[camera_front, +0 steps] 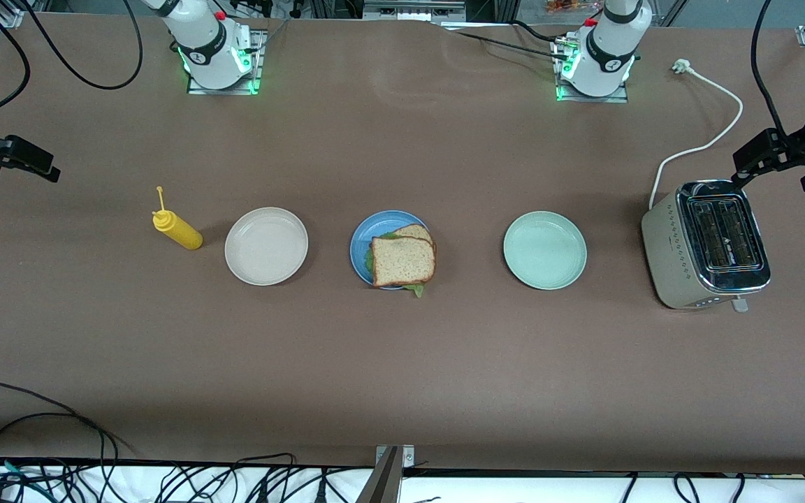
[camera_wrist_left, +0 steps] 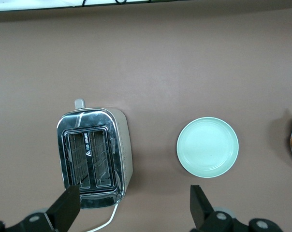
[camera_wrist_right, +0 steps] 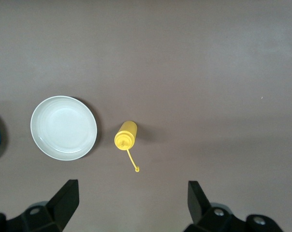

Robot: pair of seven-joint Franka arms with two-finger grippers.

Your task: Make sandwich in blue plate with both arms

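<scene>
Cream plate (camera_front: 266,246), mint plate (camera_front: 544,250) flank sandwich (camera_front: 402,260) — toaster (camera_front: 706,242), mustard bottle (camera_front: 177,229) outermost

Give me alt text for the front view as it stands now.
A sandwich with lettuce between two brown bread slices sits on the blue plate mid-table, in a row with a cream plate and yellow squeeze bottle toward the right arm's end, and a mint plate and toaster toward the left arm's end. Both arms wait, pulled back to the table's ends.

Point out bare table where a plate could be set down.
The broad strip of table nearer the front camera than the plate row is bare. So is the band between that row and the arm bases. The row itself is crowded: mustard bottle, cream plate, blue plate, mint plate, toaster.
</scene>
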